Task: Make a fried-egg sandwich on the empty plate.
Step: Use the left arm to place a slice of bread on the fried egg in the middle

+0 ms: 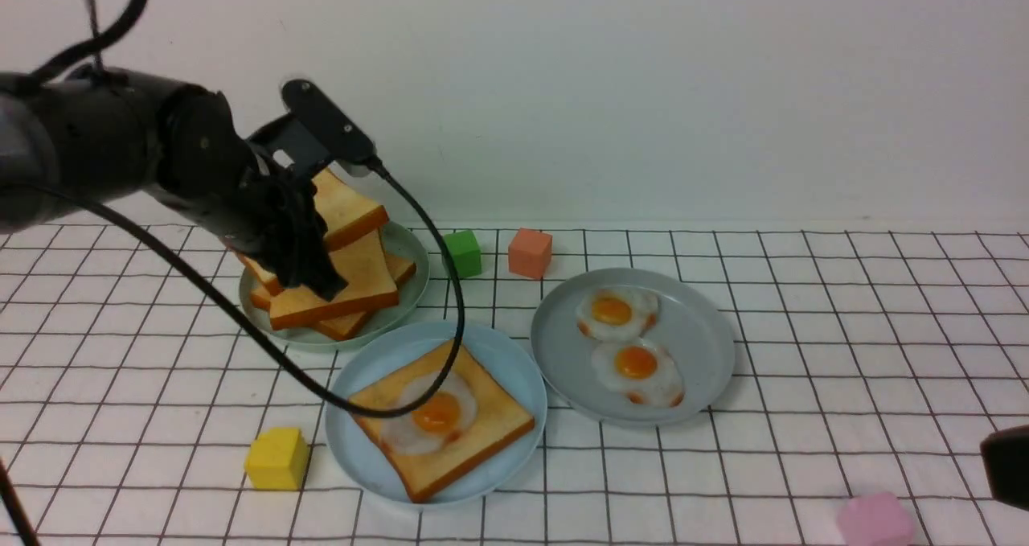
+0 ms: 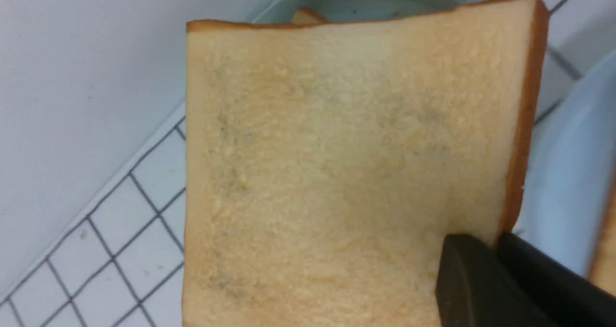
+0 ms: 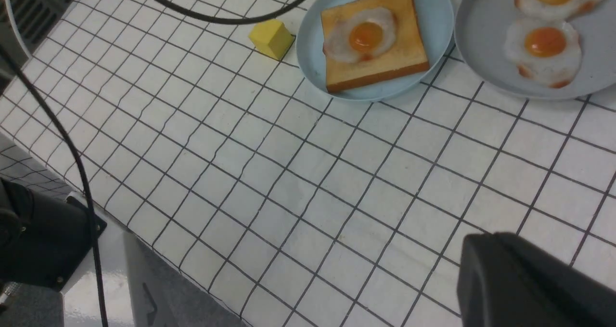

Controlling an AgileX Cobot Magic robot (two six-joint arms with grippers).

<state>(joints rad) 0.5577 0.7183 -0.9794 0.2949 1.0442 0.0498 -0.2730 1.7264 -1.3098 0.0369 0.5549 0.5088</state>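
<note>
One toast (image 1: 476, 441) with an egg (image 1: 434, 416) on top is lying on the blue plate (image 1: 514, 363). At its ten o'clock, over the green plate (image 1: 407, 287), the left claw (image 2: 483, 255) is clenching a slice (image 2: 337, 173) by its corner. The right claw (image 1: 1006, 465), clenched and empty, is hovering at four o'clock.

I see one toast slice (image 1: 482, 421) lying flat on the sky-blue plate (image 1: 521, 373), with the fried egg (image 1: 426, 421) yolk-up on top. The second toast slice (image 2: 308, 173) is gripped at one corner, tilted, not yet placed.

Black left arm (image 1: 120, 152), looping black cable (image 3: 226, 22)
</note>
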